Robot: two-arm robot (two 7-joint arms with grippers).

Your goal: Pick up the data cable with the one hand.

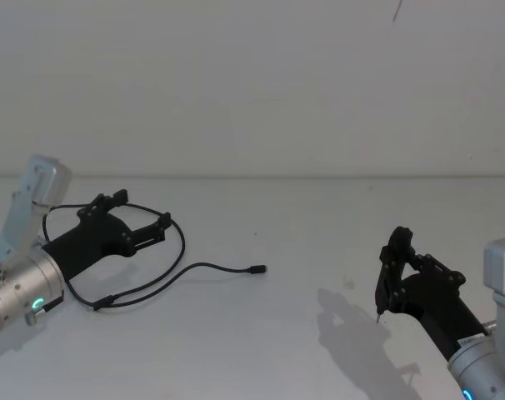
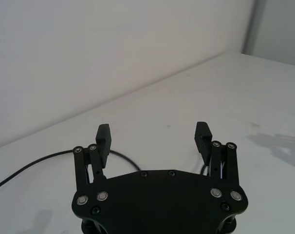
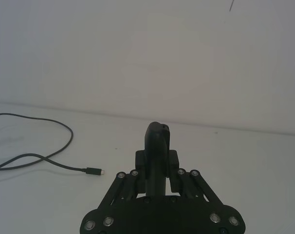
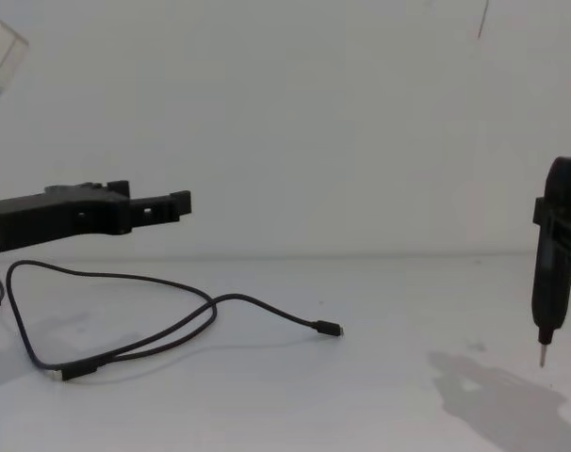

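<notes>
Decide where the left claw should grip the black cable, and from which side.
Grip the cable on its loop's far arc, from straight above. It lies flat on the table, and the open left claw hovers over that arc. The right claw, apart, holds a metal-tipped screwdriver.

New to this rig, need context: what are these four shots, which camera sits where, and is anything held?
It is a two-armed robot at a white table. One picture looks down from its head, one looks across from its chest, and one rides on each wrist. The left gripper, with the green ring, hovers open above a loop of the data cable, which lies loose on the table, ungrasped. The right gripper, with the blue ring, is shut on a short dark piece, its silver tip pointing down.
</notes>
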